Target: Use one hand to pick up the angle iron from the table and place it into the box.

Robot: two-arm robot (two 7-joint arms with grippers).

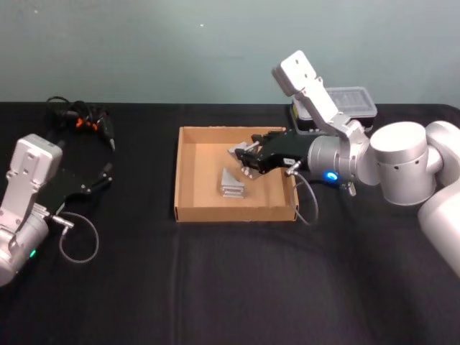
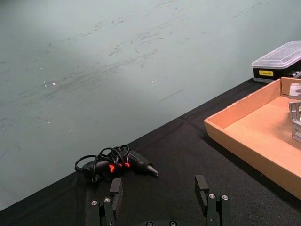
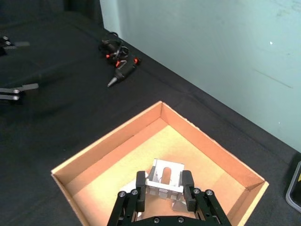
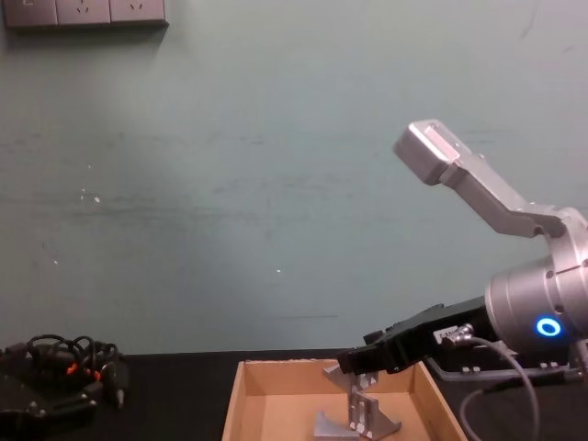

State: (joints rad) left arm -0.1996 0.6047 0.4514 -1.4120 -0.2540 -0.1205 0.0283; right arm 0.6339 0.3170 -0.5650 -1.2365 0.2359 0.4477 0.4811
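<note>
Above the box (image 1: pixel 188 172), the right pincer (image 1: pixel 244 159) reaches level, clamped on an angle iron (image 3: pixel 165 176); the left pincer (image 2: pixel 161 197), fingers apart, rests far left of the box.

The box (image 1: pixel 188 172) sat mid-surface (image 1: pixel 215 287), with a stack of angle irons (image 1: pixel 231 184) inside it. The right claw (image 1: pixel 244 159) hung over the box, clamped on an angle iron (image 3: pixel 165 176). A corded tool (image 1: pixel 85 119) lay far left; a lidded case (image 1: pixel 345 104) stood behind the box.
</note>
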